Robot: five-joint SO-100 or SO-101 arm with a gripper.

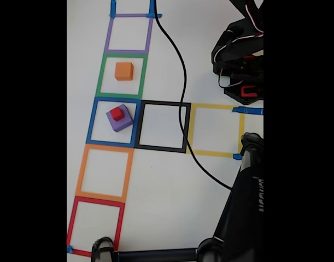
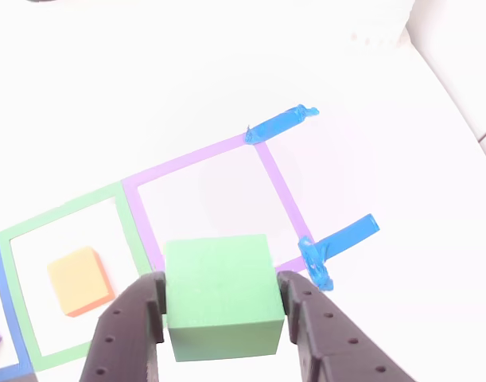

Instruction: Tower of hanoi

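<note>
Small cube [image 1: 117, 113] atop larger cube [image 1: 121, 120]

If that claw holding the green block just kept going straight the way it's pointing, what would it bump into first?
Probably the white table inside the purple square. The gripper, shut on the green block, points down toward that empty square in the other view. The orange block sits off to the left in the green square. Depth is unclear.

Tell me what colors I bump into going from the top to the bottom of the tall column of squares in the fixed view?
Purple square → green square with the orange cube → blue square with the purple cube and red cube stacked on it → orange square → red square.
</note>
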